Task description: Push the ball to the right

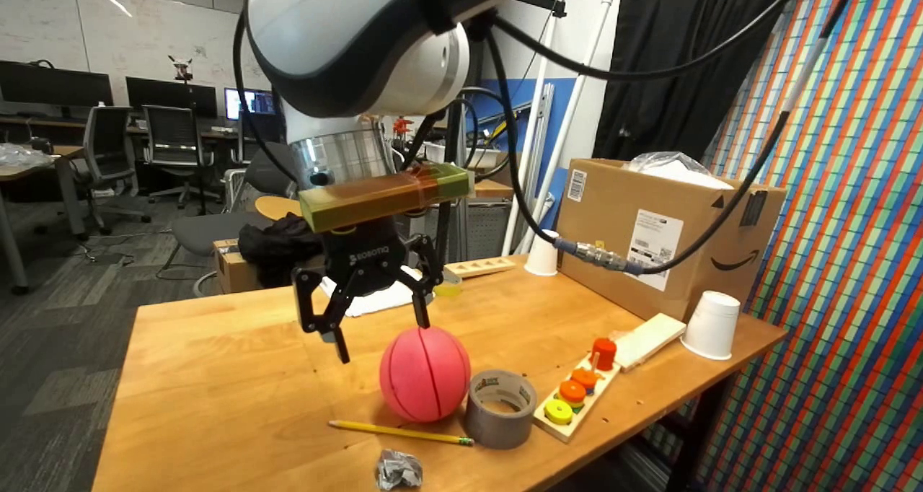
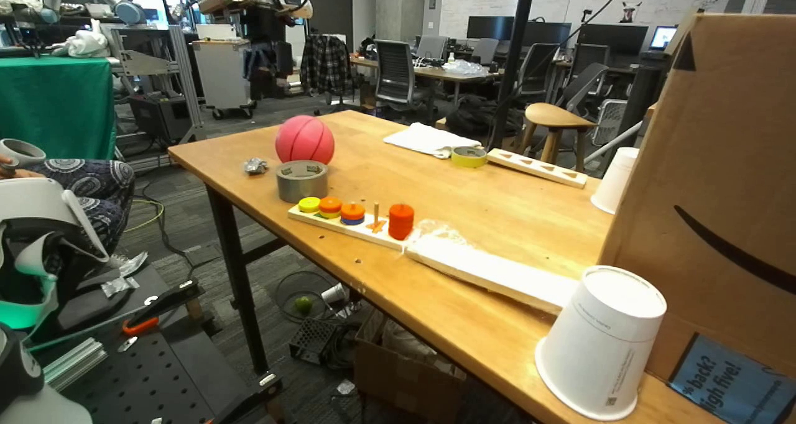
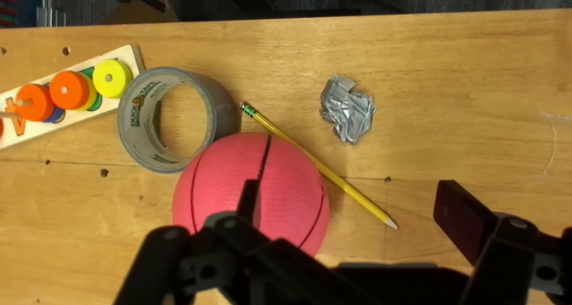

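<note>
The reddish-pink ball [image 1: 425, 376] with dark seams rests on the wooden table, close beside the grey tape roll, in both exterior views; it also shows at the table's far end [image 2: 305, 139]. In the wrist view the ball [image 3: 286, 175] lies under the left-hand finger, which hides part of it. My gripper [image 1: 383, 342] is open and empty, its fingers wide apart. One fingertip is just above the ball's upper edge in that view, the other off to its left. In the wrist view the gripper [image 3: 348, 202] has part of the ball and the pencil's tip between its fingertips. I cannot tell whether the finger touches the ball.
The tape roll [image 1: 501, 413], a yellow pencil [image 1: 400, 432] and crumpled foil [image 1: 399, 469] lie near the ball. A peg toy [image 1: 573, 398], a wooden board [image 1: 649, 342], white cups [image 1: 712, 326] and a cardboard box [image 1: 613, 218] stand farther along. A white cloth [image 2: 429, 139] lies behind.
</note>
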Robot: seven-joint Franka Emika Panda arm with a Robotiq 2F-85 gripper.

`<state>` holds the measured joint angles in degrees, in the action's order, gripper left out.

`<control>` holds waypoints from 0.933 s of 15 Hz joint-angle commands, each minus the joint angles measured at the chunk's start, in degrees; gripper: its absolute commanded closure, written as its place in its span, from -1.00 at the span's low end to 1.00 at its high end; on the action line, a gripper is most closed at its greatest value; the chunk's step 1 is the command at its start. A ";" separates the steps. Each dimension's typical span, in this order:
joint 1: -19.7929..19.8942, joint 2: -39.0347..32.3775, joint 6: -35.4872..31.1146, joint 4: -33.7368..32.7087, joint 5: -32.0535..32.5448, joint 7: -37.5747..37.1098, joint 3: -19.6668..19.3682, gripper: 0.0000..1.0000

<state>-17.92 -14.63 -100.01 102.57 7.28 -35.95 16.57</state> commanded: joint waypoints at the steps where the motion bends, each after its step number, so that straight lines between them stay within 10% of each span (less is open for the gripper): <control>1: -0.11 -5.48 4.88 -5.48 -4.59 -4.04 -3.45 -1.00; 7: 0.39 -10.68 12.05 -9.41 -11.57 -6.20 -7.38 -1.00; 14: 2.77 -0.48 3.34 3.36 -0.09 -12.86 -14.09 -1.00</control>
<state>-16.90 -21.83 -93.08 97.84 3.41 -45.48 5.20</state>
